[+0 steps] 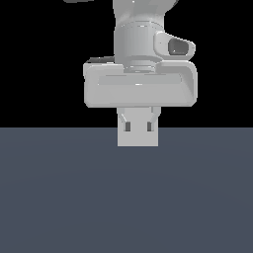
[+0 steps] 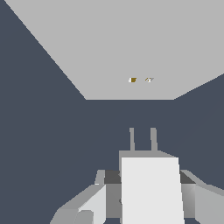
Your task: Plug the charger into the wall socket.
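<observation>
The end effector [image 1: 138,129] is hanging down from the pale grey wrist of the arm [image 1: 140,44] in the exterior view, and its two fingers are sitting clamped on either side of the charger [image 2: 151,188], gripping the off-white block between them. In the wrist view the charger is showing as a smooth, plain rectangular body, lighter than the grey fingers [image 2: 83,208] flanking it, with two short grey prongs [image 2: 153,139] sticking out of its far end, side by side and parallel. Those prongs are pointing toward the wall socket [image 2: 113,43], a flat, matte light-grey plate with straight edges, and a clear strip of dark surface is showing between prong tips and plate, so the two are apart, not touching. Two tiny holes [image 2: 132,79] are sitting close together on the plate's face, roughly ahead of the prongs. In the exterior view the wall socket plate is appearing as a small pale block at the end effector's tip, above the dark blue-grey counter [image 1: 126,197], which is running flat and featureless under a black backdrop. How high the charger is hanging over that counter cannot be told. No lettering or marks can be read on any surface.
</observation>
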`<state>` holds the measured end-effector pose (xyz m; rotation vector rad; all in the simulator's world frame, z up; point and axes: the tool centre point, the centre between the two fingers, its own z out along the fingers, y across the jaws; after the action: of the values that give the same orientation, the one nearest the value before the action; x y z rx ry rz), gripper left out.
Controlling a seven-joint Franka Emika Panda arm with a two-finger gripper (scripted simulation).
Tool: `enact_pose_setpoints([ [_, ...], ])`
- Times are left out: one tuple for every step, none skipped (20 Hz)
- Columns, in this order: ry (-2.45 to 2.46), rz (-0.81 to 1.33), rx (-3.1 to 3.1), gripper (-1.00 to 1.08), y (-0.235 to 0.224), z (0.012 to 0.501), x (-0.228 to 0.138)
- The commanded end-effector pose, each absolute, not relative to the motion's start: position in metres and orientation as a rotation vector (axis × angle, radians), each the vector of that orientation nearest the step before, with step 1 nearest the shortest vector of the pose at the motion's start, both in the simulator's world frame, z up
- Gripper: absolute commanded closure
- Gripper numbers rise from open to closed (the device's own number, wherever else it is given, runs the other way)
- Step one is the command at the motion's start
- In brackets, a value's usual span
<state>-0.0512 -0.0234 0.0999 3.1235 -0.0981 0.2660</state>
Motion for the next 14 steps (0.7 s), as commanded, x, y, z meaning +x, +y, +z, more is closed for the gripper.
enact_pose_setpoints([
  [-0.099, 0.267, 3.123, 1.08, -0.023, 0.1, -0.051],
  [-0.099, 0.267, 3.123, 1.08, -0.024, 0.1, -0.051],
  [-0.099, 0.267, 3.123, 1.08, -0.024, 0.1, -0.051],
  [-0.099, 0.267, 3.123, 1.08, -0.024, 0.1, -0.051],
  [-0.099, 0.267, 3.123, 1.08, -0.024, 0.1, -0.05],
  [-0.099, 0.267, 3.123, 1.08, -0.024, 0.1, -0.048],
  [-0.099, 0.267, 3.123, 1.08, -0.024, 0.1, -0.047],
  [-0.099, 0.267, 3.123, 1.08, -0.024, 0.1, -0.045],
  [-0.099, 0.267, 3.123, 1.08, -0.024, 0.1, -0.042],
  [-0.099, 0.267, 3.123, 1.08, -0.024, 0.1, -0.04],
  [-0.099, 0.267, 3.123, 1.08, -0.024, 0.1, -0.036],
  [-0.099, 0.267, 3.123, 1.08, -0.025, 0.1, -0.033],
  [-0.099, 0.267, 3.123, 1.08, -0.025, 0.1, -0.029],
  [-0.099, 0.267, 3.123, 1.08, -0.025, 0.1, -0.025],
])
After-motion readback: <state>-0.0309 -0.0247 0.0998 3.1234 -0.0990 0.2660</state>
